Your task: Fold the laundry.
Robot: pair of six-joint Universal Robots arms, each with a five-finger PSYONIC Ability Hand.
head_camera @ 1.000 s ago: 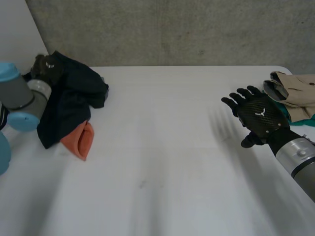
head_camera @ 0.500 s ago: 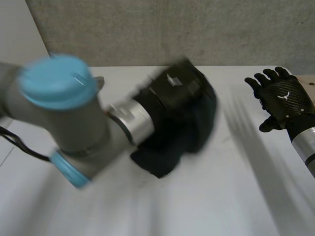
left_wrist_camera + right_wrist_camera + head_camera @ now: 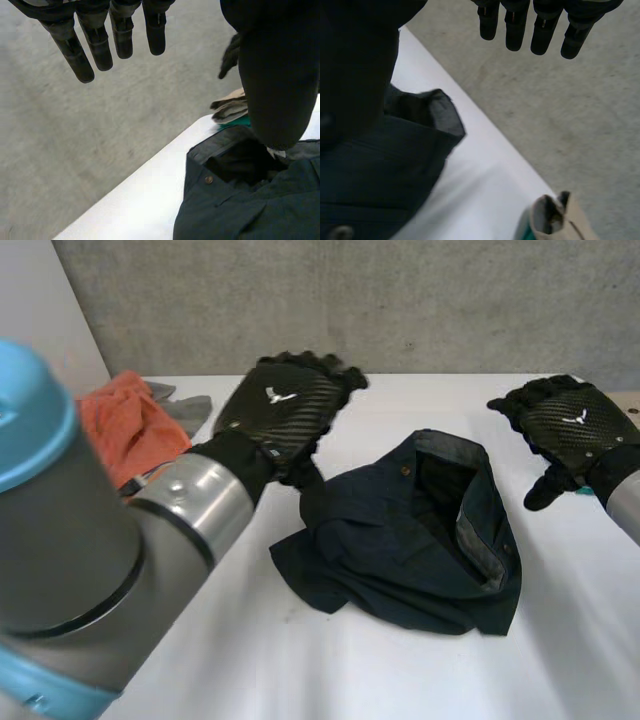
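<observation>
Centre of the head view, slightly right of the middle: a dark navy garment (image 3: 410,535) lies crumpled on the white table (image 3: 300,670). A band with a pale grey lining is turned up along its right side. It is not folded.

Left hand (image 3: 285,410): upper centre-left of the frame, back of the hand facing the camera, at the garment's upper left edge. Its thumb reaches down toward the cloth; contact cannot be confirmed. In the left wrist view the fingers (image 3: 97,42) are straight and slightly apart, with nothing between them and the thumb (image 3: 277,75). The garment (image 3: 240,210) lies beyond the thumb, with a button (image 3: 208,179) showing near its grey-lined edge.

Right hand (image 3: 570,430): upper right of the frame, above the table and clear of the garment. In the right wrist view its fingers (image 3: 542,25) are straight and side by side, holding nothing. A grey-lined flap of the garment (image 3: 427,112) stands up beside the thumb (image 3: 355,60).

Other items: an orange cloth (image 3: 120,430) at the left of the frame, with a grey cloth (image 3: 185,405) just beyond it. The left wrist view shows a beige garment (image 3: 231,107) lying on a teal cloth (image 3: 232,122) near the far table edge. A grey concrete wall (image 3: 350,300) runs behind the table.
</observation>
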